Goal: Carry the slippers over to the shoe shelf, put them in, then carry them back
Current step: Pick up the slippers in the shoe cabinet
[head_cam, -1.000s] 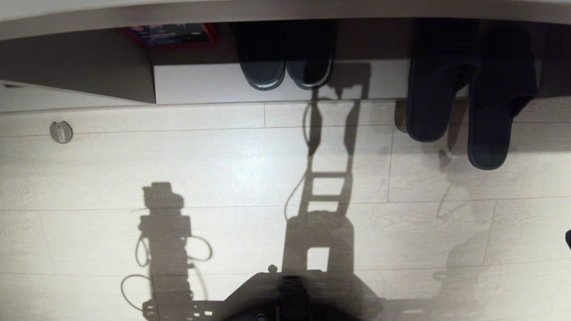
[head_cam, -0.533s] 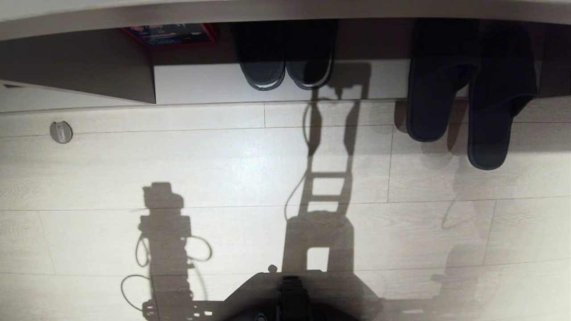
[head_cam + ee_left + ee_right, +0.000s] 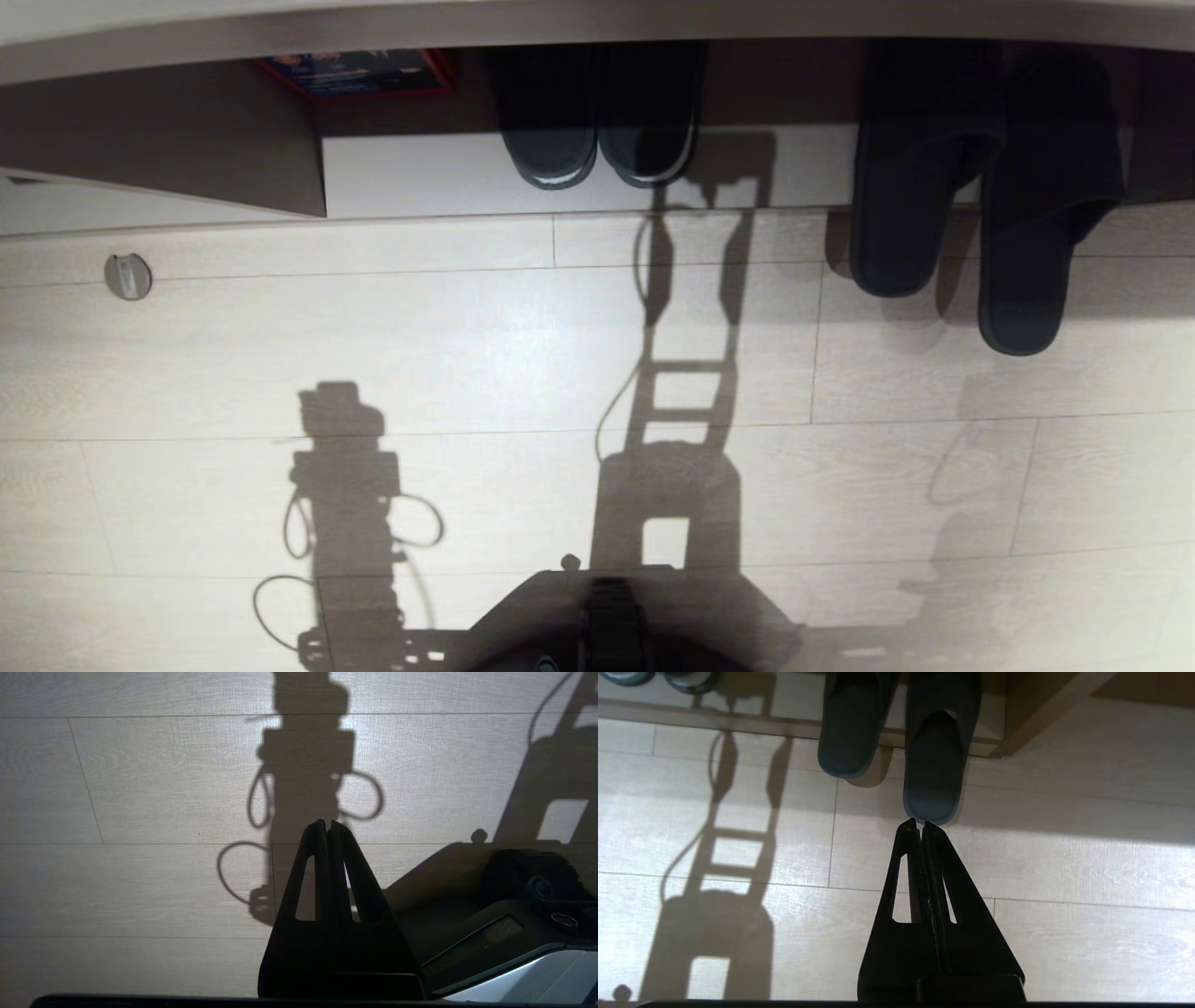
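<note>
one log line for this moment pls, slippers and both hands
slippers: toes in shoe shelf, heels out on floor | right hand: shut, empty, short of the nearer heel | left hand: shut, empty, over bare floor

The right arm's shadow (image 3: 971, 485) on the pale wood-plank floor (image 3: 467, 355) now lies farther from the dark charcoal fabric slippers (image 3: 1018, 271) than before, and the dark arm tip once at the view's right edge is gone.

The slippers (image 3: 980, 177) at two o'clock are dark charcoal with slate blue-grey insoles. A second pair (image 3: 597, 121) at twelve is dark with pale glossy rims. The floor (image 3: 467, 355) is pale wood-grain. A box (image 3: 359, 73) at eleven is red-edged and blue.
</note>
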`<state>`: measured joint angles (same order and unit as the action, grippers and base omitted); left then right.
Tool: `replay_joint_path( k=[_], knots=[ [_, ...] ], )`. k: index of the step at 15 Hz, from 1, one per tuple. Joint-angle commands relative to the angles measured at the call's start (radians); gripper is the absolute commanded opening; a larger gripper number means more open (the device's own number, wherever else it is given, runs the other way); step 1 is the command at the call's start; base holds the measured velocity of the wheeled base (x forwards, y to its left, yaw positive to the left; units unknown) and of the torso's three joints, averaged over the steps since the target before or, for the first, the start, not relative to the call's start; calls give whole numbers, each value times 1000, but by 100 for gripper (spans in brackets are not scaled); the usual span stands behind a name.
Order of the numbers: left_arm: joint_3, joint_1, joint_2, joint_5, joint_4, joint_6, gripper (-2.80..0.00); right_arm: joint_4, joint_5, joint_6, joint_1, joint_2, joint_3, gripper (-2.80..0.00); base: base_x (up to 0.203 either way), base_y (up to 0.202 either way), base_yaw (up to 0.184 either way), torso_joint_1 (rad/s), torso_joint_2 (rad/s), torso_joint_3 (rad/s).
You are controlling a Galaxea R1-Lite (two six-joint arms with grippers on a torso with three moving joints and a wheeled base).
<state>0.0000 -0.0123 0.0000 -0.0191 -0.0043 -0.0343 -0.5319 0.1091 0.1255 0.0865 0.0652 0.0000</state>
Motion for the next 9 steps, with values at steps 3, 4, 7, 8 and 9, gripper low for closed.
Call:
replay_joint_path(
  k=[3, 4, 7, 8, 9],
  knots=[
    [0, 0, 0, -2, 0, -1, -280, 148, -4, -25, -5, -105, 40, -280, 0, 0, 0, 0, 0, 0],
    [0, 0, 0, -1, 0, -1, -280, 237, -6, -26, -4, -105, 40, -280, 0, 0, 0, 0, 0, 0],
    [0, 0, 0, -1, 0, -1, -280, 274, 0, -37, -4, -105, 40, -280, 0, 0, 0, 0, 0, 0],
    [0, 0, 0, -1, 0, -1, -280, 263, 21, -41, -4, -105, 40, -280, 0, 0, 0, 0, 0, 0],
    [0, 0, 0, -1, 0, -2, -280, 245, 31, -41, -4, -105, 40, -280, 0, 0, 0, 0, 0, 0]
  ],
)
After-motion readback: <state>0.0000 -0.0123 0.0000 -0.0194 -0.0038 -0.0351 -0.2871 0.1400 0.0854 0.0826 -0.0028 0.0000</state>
